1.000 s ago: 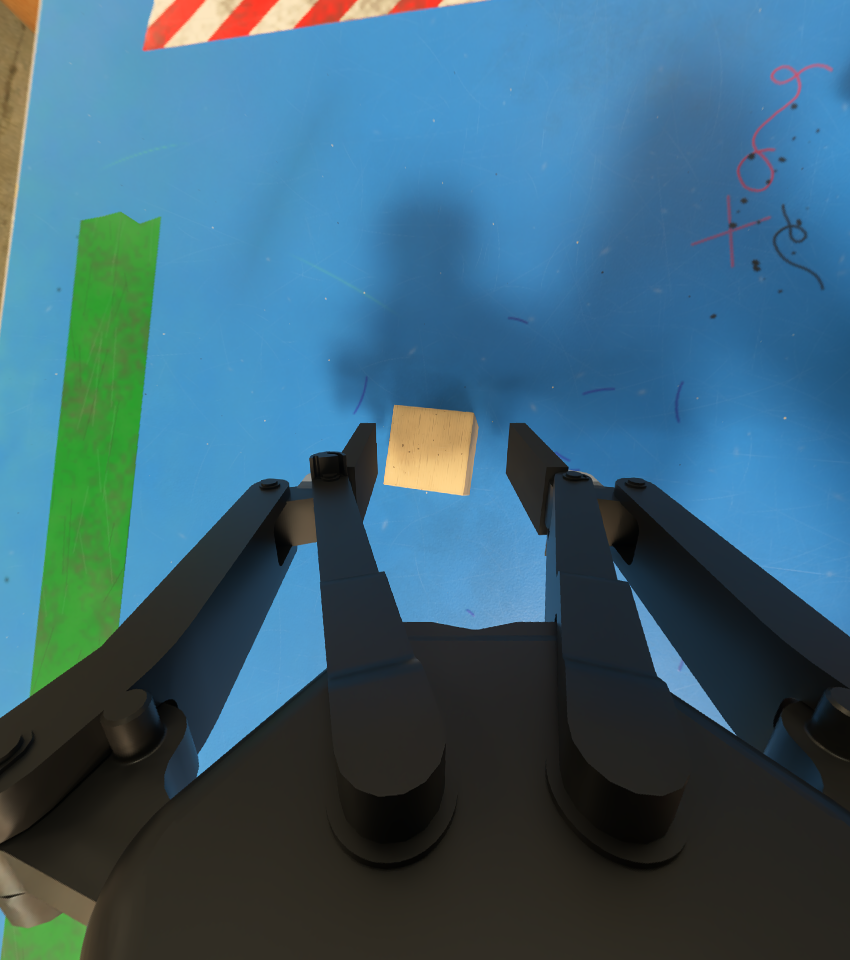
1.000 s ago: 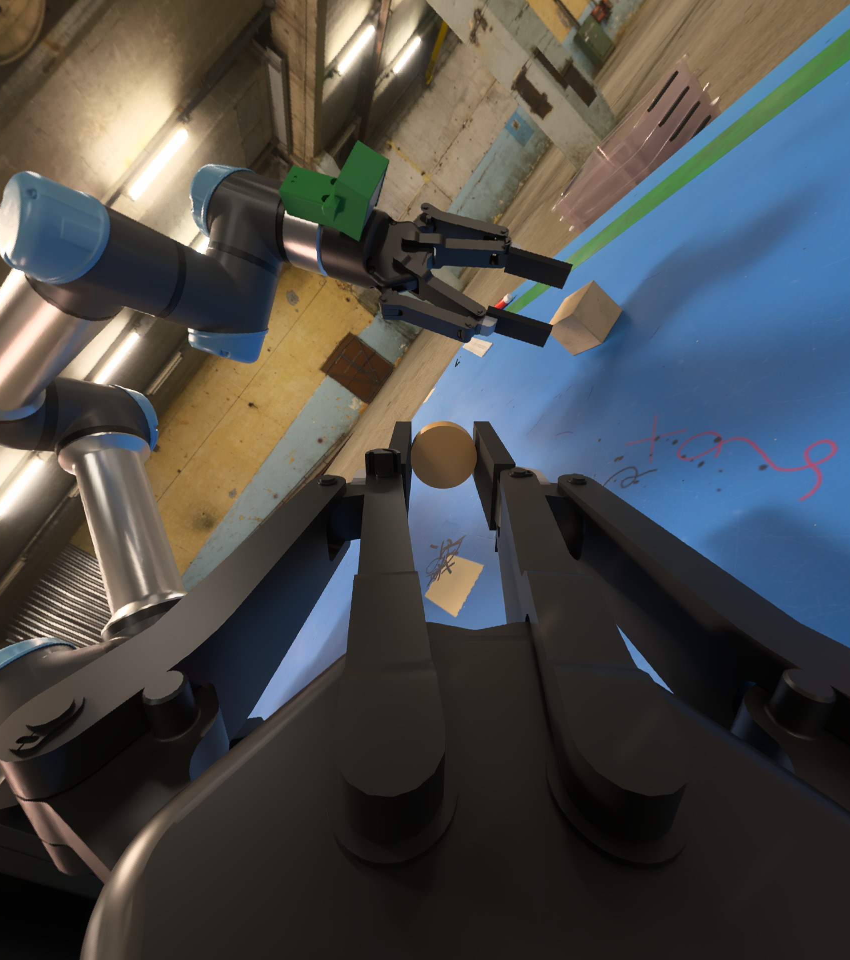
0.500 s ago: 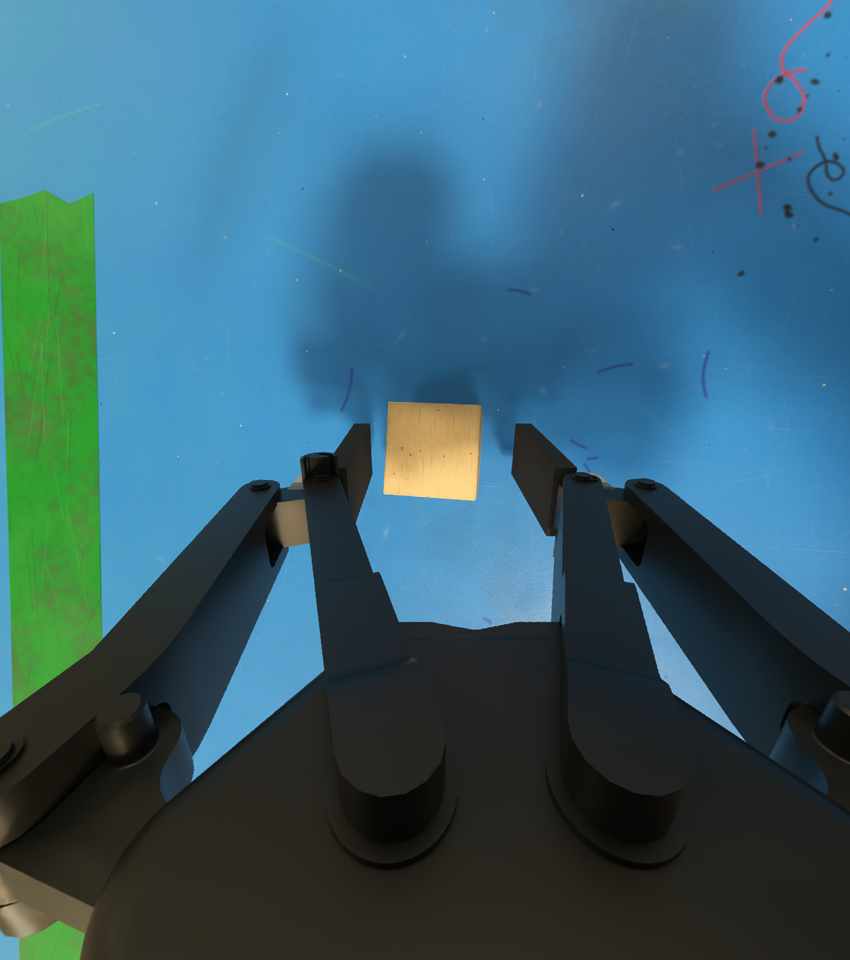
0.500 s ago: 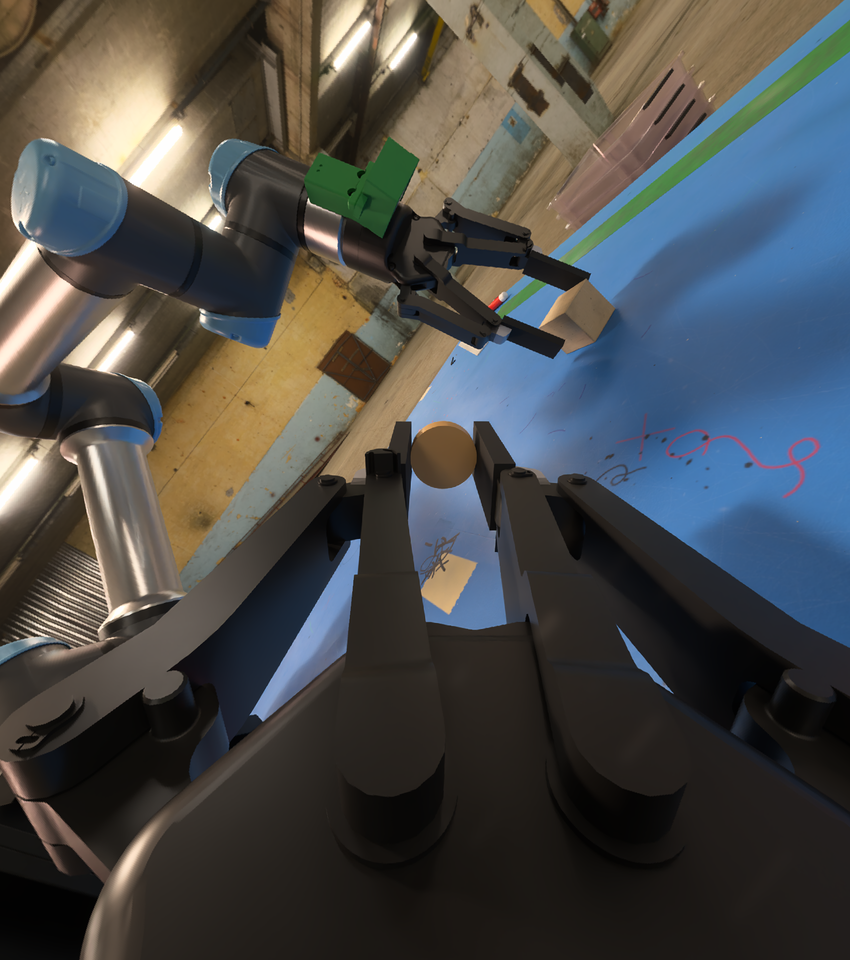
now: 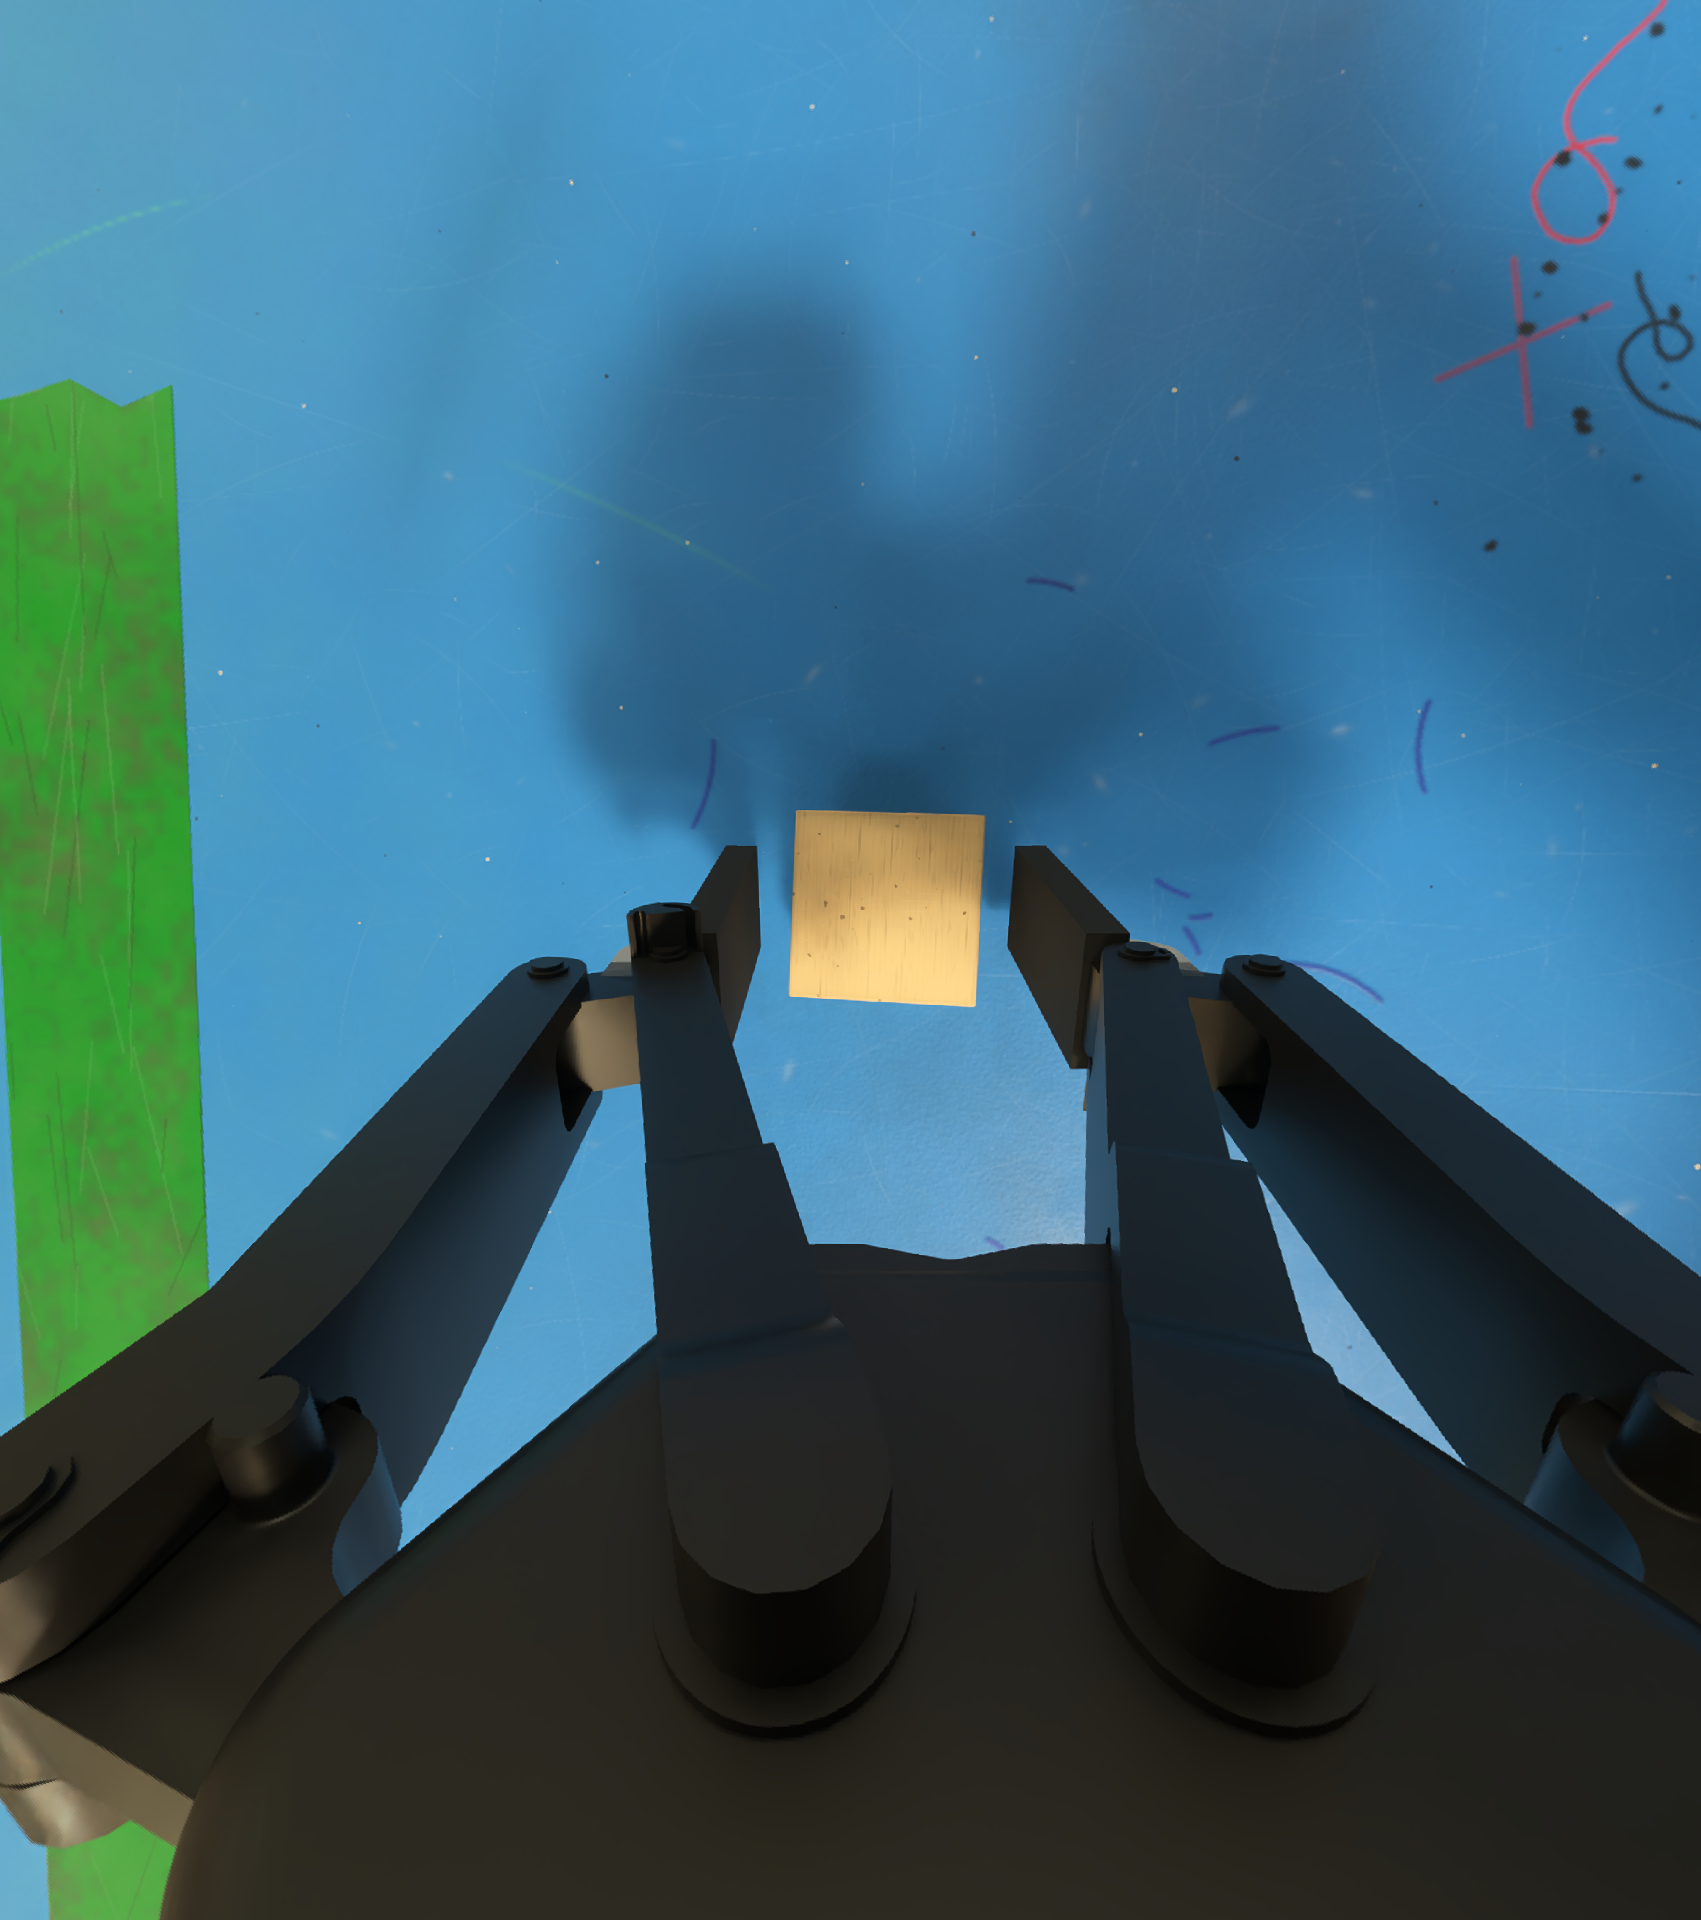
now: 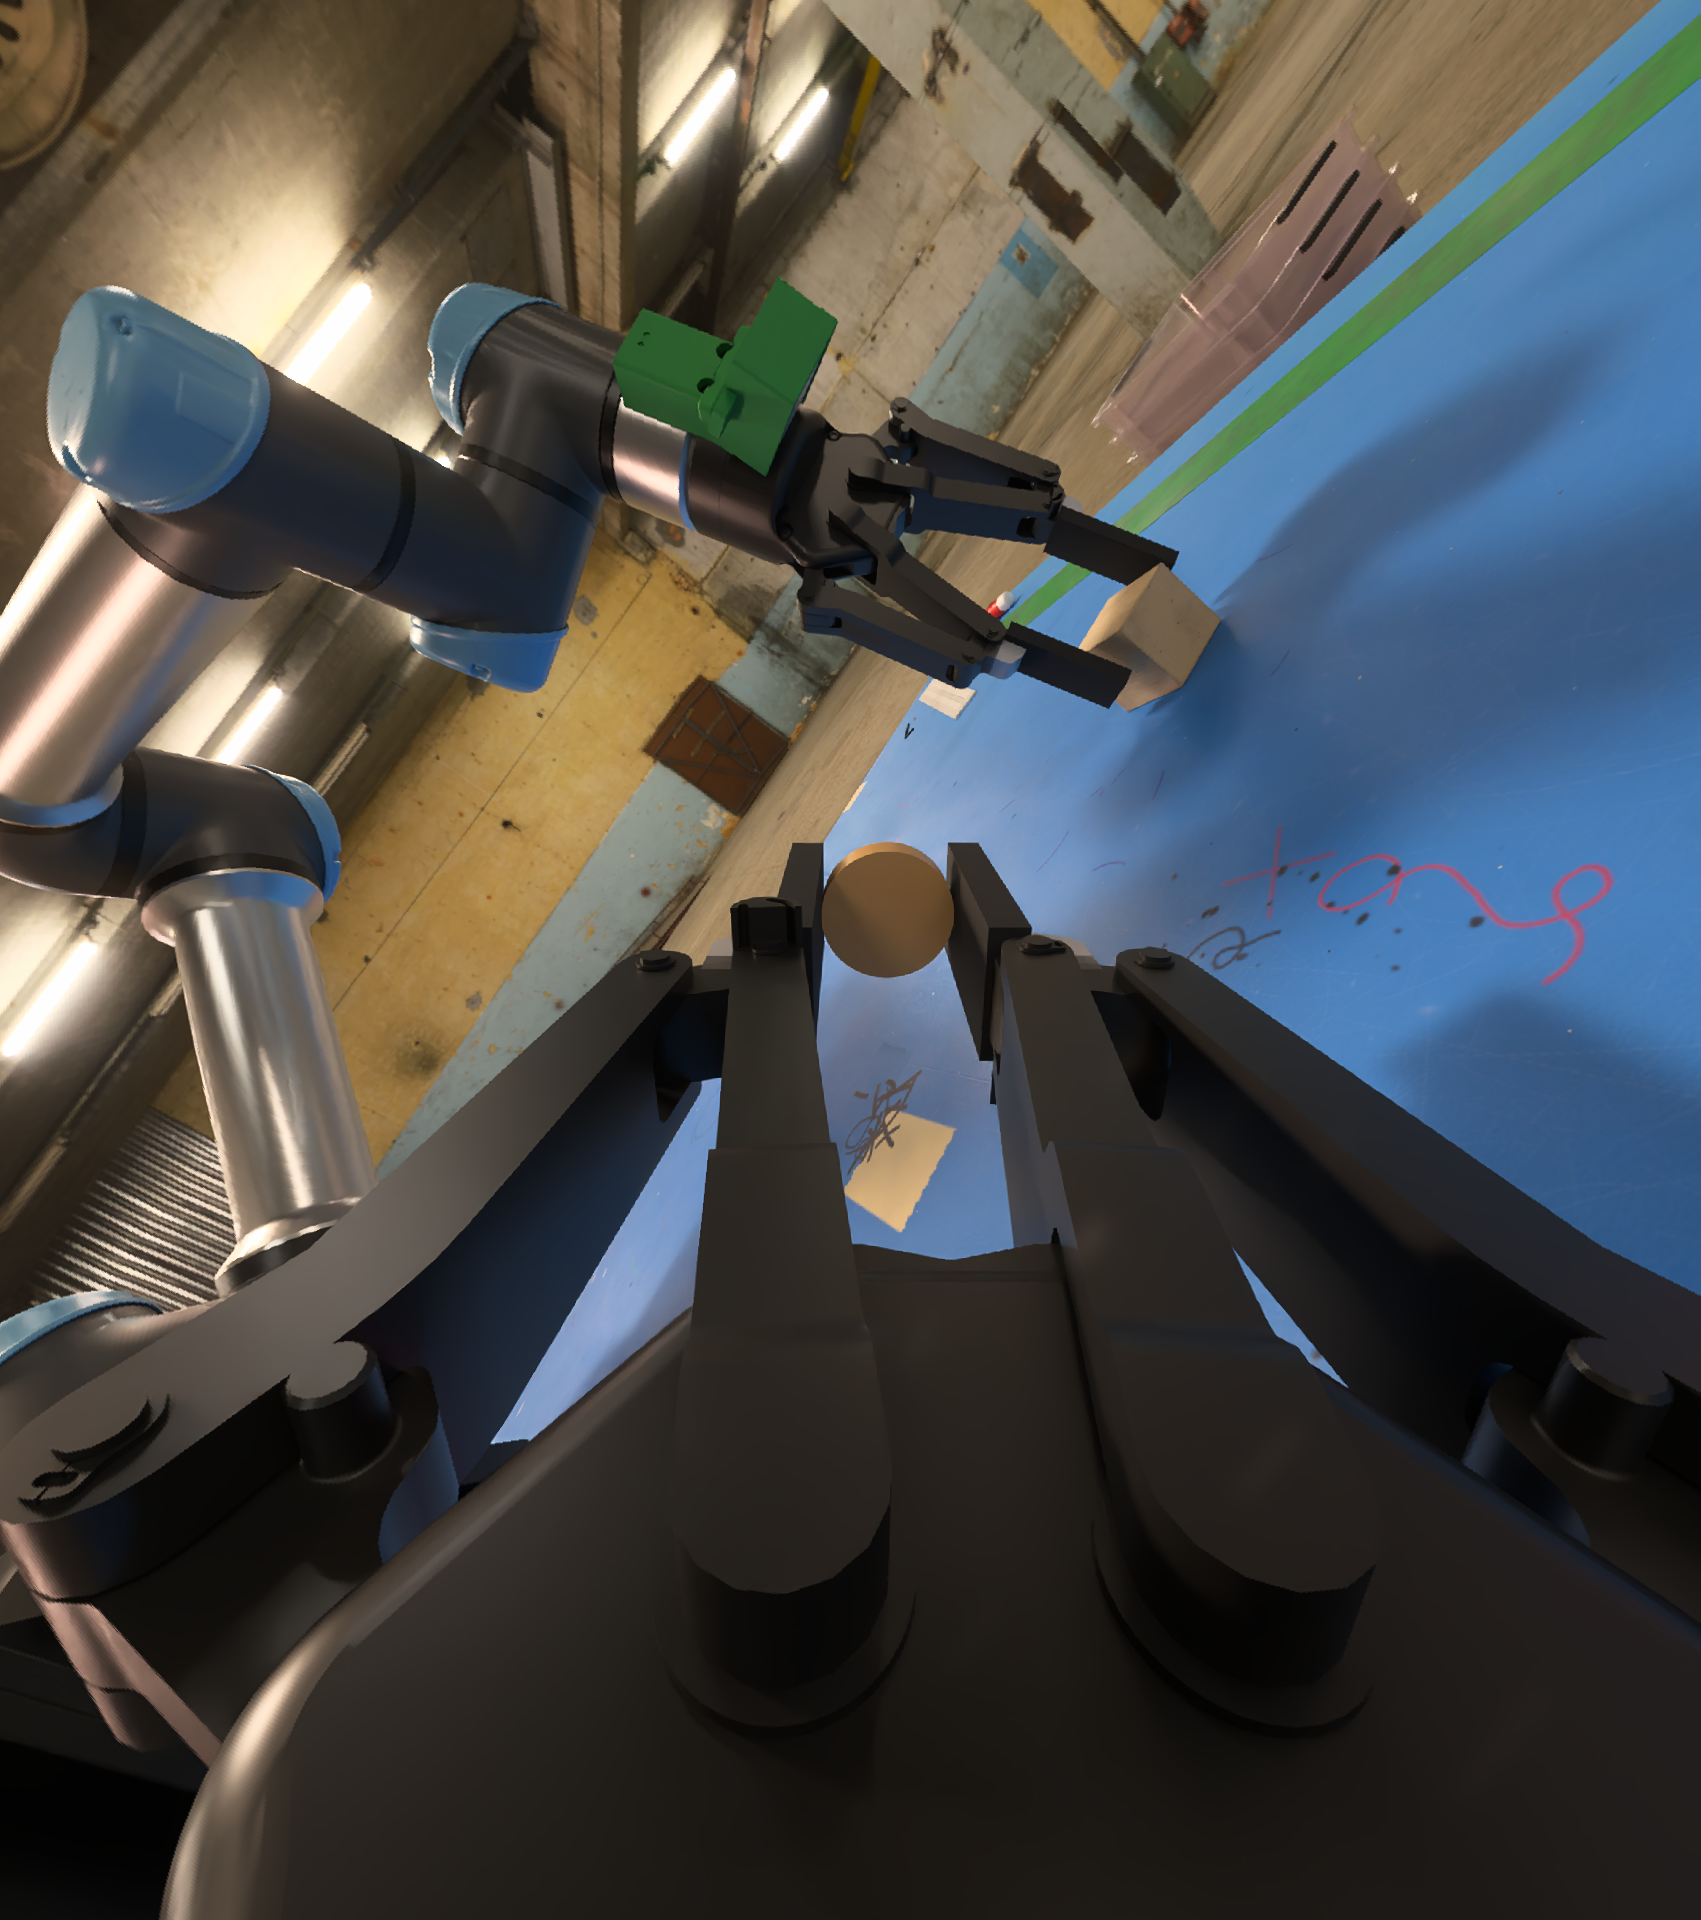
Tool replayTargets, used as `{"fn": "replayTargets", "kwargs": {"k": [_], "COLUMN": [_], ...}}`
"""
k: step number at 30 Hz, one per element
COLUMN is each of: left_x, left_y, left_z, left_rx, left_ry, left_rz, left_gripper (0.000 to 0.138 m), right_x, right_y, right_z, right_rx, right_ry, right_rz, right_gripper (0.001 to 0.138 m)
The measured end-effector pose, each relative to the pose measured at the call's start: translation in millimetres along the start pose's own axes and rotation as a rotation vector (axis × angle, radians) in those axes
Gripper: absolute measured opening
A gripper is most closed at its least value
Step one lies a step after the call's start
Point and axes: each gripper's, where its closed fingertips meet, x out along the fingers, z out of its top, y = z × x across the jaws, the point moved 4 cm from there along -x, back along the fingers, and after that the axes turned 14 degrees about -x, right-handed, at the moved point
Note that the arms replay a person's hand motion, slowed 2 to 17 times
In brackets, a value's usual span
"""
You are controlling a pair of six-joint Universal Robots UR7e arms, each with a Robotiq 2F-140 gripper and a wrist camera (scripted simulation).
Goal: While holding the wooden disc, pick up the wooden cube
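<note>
- Wooden cube (image 5: 885, 907): pale, square face turned to the left wrist view; set on the blue table (image 5: 410, 727), in front of a dark shadow cast on the surface.
- Left gripper (image 5: 883, 904): jaws held apart, one to each side of the cube, a narrow strip of table seen between each fingertip and the cube; no contact is seen. In the right wrist view the same gripper (image 6: 1126, 623) is seen farther off, low over the table, its fingers flanking the cube (image 6: 1152, 634).
- Wooden disc (image 6: 887, 909): round, tan; clamped between the jaws of the right gripper (image 6: 885, 914) and held clear of the table.
- Green tape strip (image 5: 87, 883): laid along the table, well to the left of the cube.
- Red and dark scribbles (image 5: 1584, 270): marked on the table, well apart from the cube, upper right.
- Tan paper scrap (image 6: 898, 1169): beside a dark scribble, lying flat on the table, seen between the right gripper's fingers.
</note>
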Motion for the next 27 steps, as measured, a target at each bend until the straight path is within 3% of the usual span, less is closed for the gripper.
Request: {"fn": "replayTargets", "kwargs": {"k": [27], "left_x": [-1.8], "left_y": [3.8], "left_z": [4.9], "left_rx": [0.026], "left_ry": [0.027], "left_rz": [0.003], "left_gripper": [0.058], "right_x": [-2.3], "right_y": [-1.5], "right_z": [0.5], "right_rx": [0.005], "right_ry": [0.002], "right_rz": [-0.003], "right_gripper": [0.032]}}
